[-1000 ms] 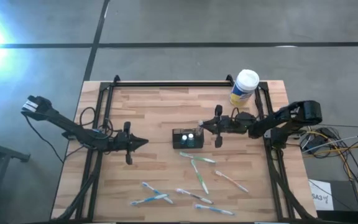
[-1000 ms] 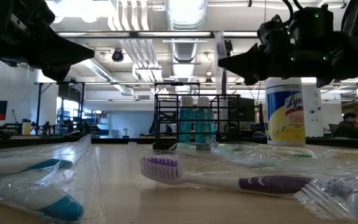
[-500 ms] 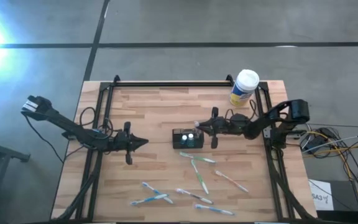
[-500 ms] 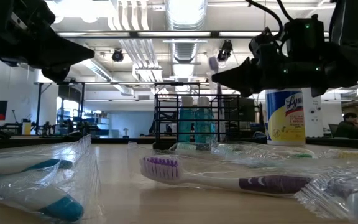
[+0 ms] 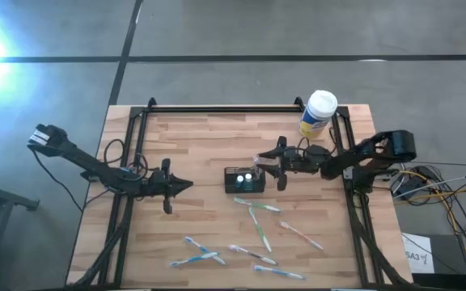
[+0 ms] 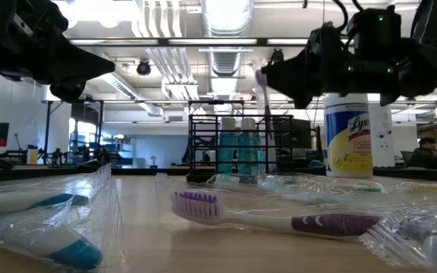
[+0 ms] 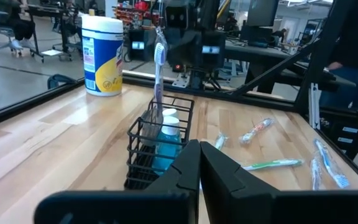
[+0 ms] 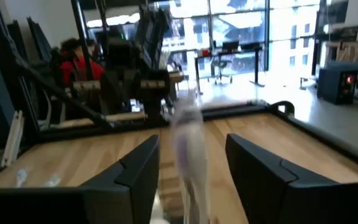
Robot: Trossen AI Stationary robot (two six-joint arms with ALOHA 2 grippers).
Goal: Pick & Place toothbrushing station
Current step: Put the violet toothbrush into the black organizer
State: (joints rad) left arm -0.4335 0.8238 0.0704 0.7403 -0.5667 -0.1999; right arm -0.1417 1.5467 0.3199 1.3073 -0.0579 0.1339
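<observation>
The toothbrushing station, a black wire holder, stands mid-table with two blue white-capped bottles inside. A pale toothbrush stands nearly upright in its end nearest the table's right edge, handle down in the holder, head up. My right gripper is open at the height of the brush's top. In the right wrist view its fingers stand on either side of the blurred brush with gaps showing. My left gripper waits shut, left of the station.
A yellow white-capped canister stands at the far right, behind my right arm. Several wrapped toothbrushes lie scattered on the near half of the table. Black frame rails run along the table's edges.
My right gripper brought the toothbrush toward the station and down, setting its handle into the holder. It then opened, let go, rose a little and drew back slightly toward the table's right edge. The brush now stands in the station.
</observation>
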